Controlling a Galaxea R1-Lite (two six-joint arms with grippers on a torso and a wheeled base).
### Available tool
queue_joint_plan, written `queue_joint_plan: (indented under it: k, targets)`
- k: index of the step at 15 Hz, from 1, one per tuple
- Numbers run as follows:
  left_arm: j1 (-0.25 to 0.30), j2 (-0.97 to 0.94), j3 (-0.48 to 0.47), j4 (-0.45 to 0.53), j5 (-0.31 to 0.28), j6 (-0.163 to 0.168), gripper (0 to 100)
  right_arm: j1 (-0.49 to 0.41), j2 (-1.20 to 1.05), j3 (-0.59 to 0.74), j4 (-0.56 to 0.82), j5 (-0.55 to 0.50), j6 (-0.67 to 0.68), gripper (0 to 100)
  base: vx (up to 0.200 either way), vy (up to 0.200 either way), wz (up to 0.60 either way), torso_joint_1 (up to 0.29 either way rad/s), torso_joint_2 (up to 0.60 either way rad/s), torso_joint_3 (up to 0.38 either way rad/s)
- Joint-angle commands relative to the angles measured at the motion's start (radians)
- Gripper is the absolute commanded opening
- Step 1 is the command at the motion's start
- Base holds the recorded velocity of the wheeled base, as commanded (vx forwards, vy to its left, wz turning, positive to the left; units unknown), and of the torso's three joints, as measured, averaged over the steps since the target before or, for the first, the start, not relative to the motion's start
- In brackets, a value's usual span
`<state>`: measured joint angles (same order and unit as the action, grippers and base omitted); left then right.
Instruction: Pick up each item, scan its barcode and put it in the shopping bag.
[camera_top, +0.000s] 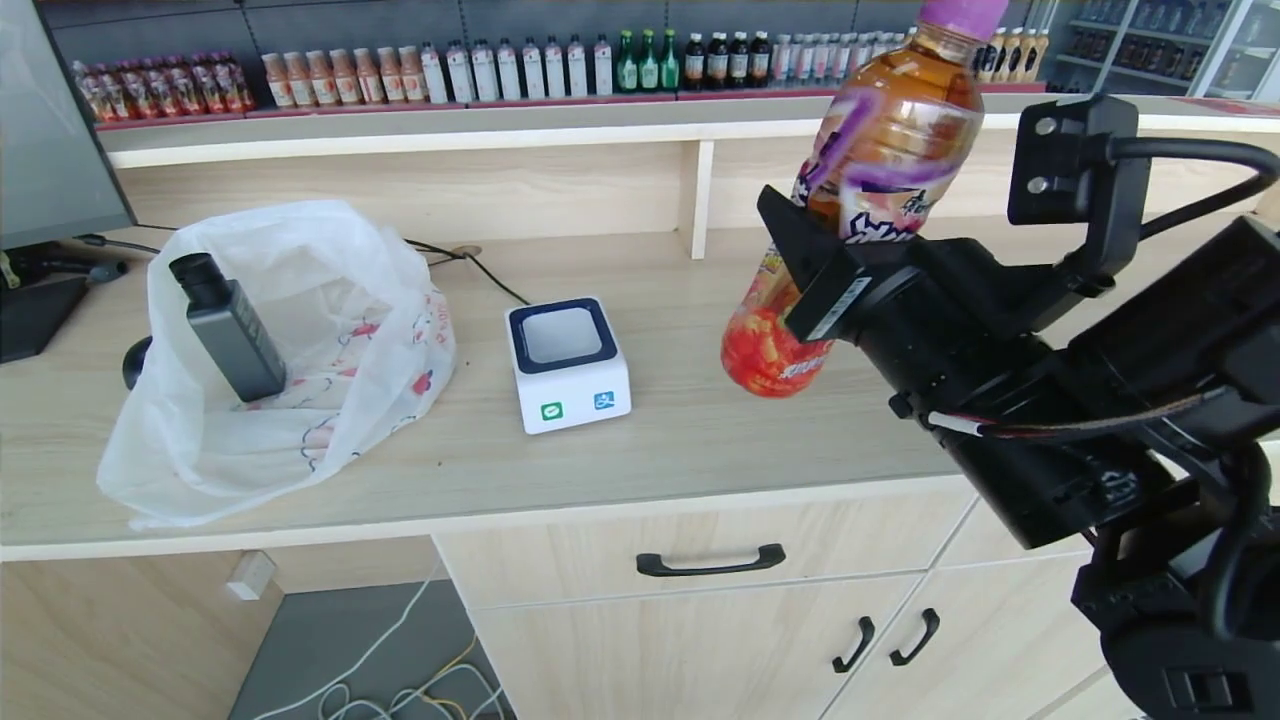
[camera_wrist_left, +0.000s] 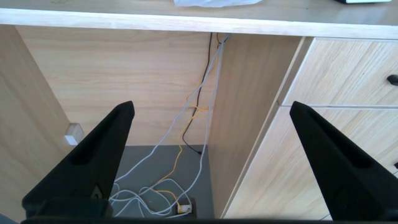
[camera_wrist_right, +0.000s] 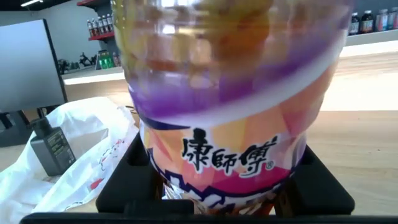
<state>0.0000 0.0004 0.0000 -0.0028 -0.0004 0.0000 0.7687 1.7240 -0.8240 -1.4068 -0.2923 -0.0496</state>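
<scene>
The right end effector (camera_top: 815, 265) grips the tea bottle (camera_top: 890, 130) at its middle, tilted above the desk (camera_top: 680, 430), right of the scanner (camera_top: 567, 362). Left of the scanner, the bag (camera_top: 340, 320) holds 1 grey bottle (camera_top: 232, 332). The left end effector (camera_wrist_left: 211, 162) hangs open below the desk's edge.

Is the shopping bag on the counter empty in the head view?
No, a dark grey bottle with a black cap already sits inside the open white shopping bag, leaning slightly.
</scene>
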Motion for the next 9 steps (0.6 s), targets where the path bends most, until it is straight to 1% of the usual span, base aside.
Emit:
queue_joint_plan:
  k: [1, 3, 9]
  targets:
    - [0.000, 0.000, 0.000, 0.000, 0.000, 0.000, 100, -0.008, 0.000, -0.004, -0.003, -0.001, 0.002, 0, 0.000, 0.000, 0.00, 0.000, 0.00, 0.000]
    - [0.000, 0.000, 0.000, 0.000, 0.000, 0.000, 100, -0.008, -0.001, 0.009, -0.006, -0.002, 0.002, 0, 0.000, 0.000, 0.00, 0.000, 0.00, 0.000]
    - [0.000, 0.000, 0.000, 0.000, 0.000, 0.000, 100, -0.008, 0.003, 0.011, -0.011, -0.001, 0.004, 0, 0.000, 0.200, 0.00, 0.006, 0.00, 0.002]
